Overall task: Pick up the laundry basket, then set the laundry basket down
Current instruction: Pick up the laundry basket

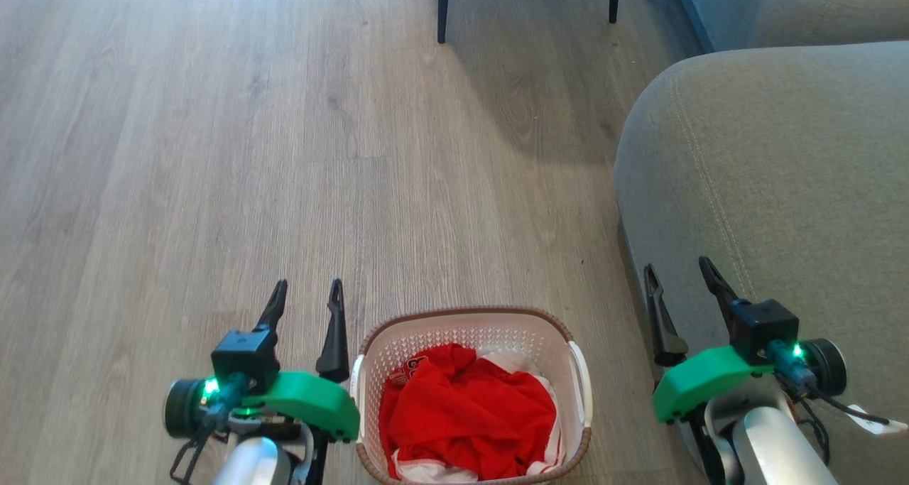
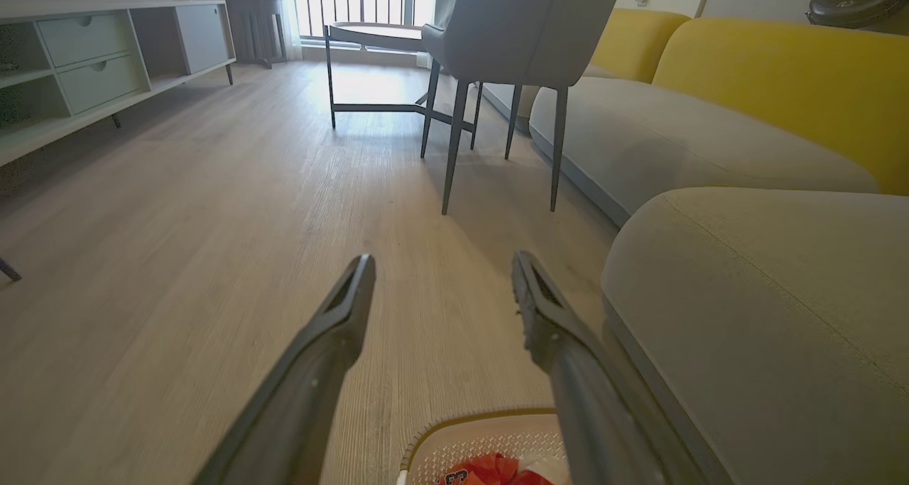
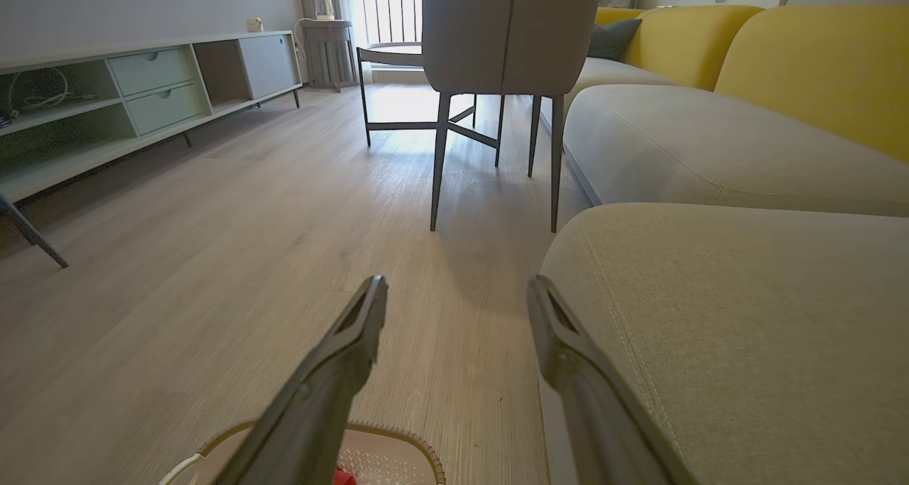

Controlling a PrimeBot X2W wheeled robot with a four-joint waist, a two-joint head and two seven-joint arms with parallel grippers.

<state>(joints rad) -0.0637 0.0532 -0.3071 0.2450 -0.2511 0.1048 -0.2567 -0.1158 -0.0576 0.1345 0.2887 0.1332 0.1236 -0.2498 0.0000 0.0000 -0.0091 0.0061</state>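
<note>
The laundry basket (image 1: 465, 310) stands on the wood floor (image 1: 213, 151) between the two grippers. The frame edge cuts off its near end. A red garment (image 1: 469, 407) hides the basket bottom, and the white print on it is illegible. Left gripper (image 1: 308, 284): jaws released, empty, just beside the basket's left rim. Right gripper (image 1: 676, 265): jaws released, empty, at the edge of the grey sofa (image 1: 767, 187).

Only marking found: white print (image 1: 410, 368) on the red garment (image 1: 469, 414) in the laundry basket (image 1: 465, 315), creased into a fold and unreadable from my head view. From my left wrist view the last character looks like a 3; the rest is cut off at the frame edge. White tag (image 1: 877, 422) on a cable at lower right: too small to read.
</note>
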